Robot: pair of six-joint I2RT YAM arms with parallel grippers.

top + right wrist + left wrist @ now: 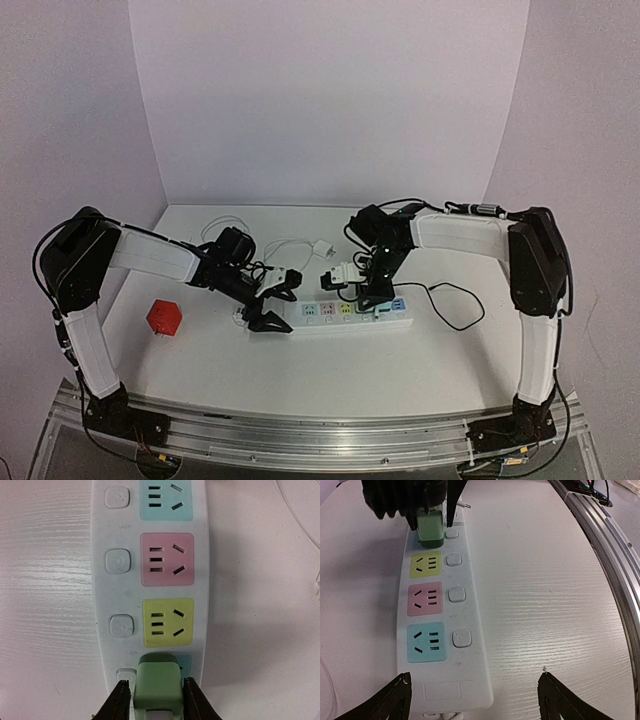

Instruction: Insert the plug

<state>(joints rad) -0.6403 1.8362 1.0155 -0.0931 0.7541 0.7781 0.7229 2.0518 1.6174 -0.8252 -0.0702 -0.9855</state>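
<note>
I see the white plastic power strip [345,318] lying flat on the pale wood-grain table [545,605], with blue, pink and yellow socket panels and rounded square buttons. My right gripper [156,692] clamps the smooth green plug [156,677] at the fourth socket. It looks seated, though I can't be sure. The left wrist and top external views show the left gripper [472,680] spread wide at the strip's other end.

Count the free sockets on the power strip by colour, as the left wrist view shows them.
Blue socket: 1
Pink socket: 1
Yellow socket: 1
Total: 3 free; the green plug covers another.
</note>
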